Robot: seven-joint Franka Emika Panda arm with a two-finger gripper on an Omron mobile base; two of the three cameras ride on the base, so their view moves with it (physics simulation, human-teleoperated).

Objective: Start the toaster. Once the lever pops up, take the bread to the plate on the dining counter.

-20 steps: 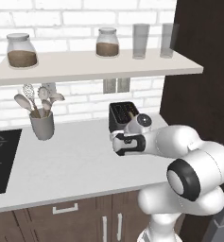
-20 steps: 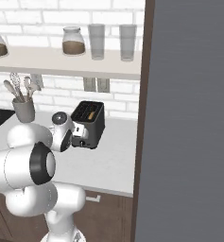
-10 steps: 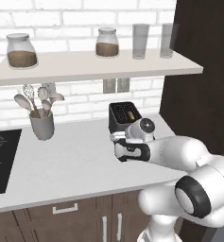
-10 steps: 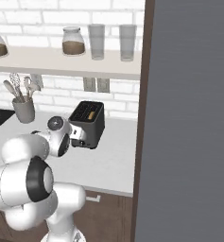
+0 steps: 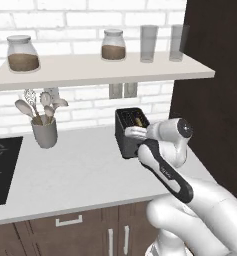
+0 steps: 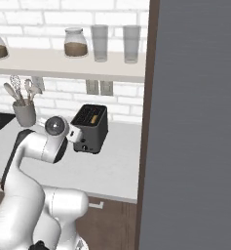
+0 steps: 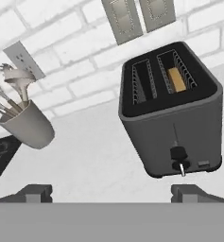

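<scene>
The gripper [image 7: 111, 191] is open, its two dark fingertips [image 7: 35, 192] spread wide apart at the bottom of the hand view, with nothing between them and nothing touching them. From the left base camera the hand [image 5: 136, 133] sits right up against the near narrow face of the toaster [image 5: 131, 131]; whether it actually touches the face I cannot tell.

In the hand view the toaster [image 7: 172, 111] lies at about one o'clock from the gap between the fingers, tilted in the frame, its narrow face turned toward the hand. On that face the lever [image 7: 178, 152] sits low in its slot, at the bottom of the thin track, with the tiny round knob [image 7: 180, 166] just under it. The bread [image 7: 176, 79] is sunk in the right-hand slot, just its tan top edge showing; the left slot is dark.

At nine o'clock from the toaster stands the grey utensil cup [image 7: 27, 124] with a whisk and spoons, well apart from it. The black hob [image 5: 0, 168] lies further out at the worktop's left edge. At twelve o'clock, on the brick wall, are two outlet plates [image 7: 138, 15]. Above them runs a shelf [image 5: 100, 70] carrying two jars and two glasses. A dark tall cabinet [image 6: 195, 122] rises just right of the toaster.
</scene>
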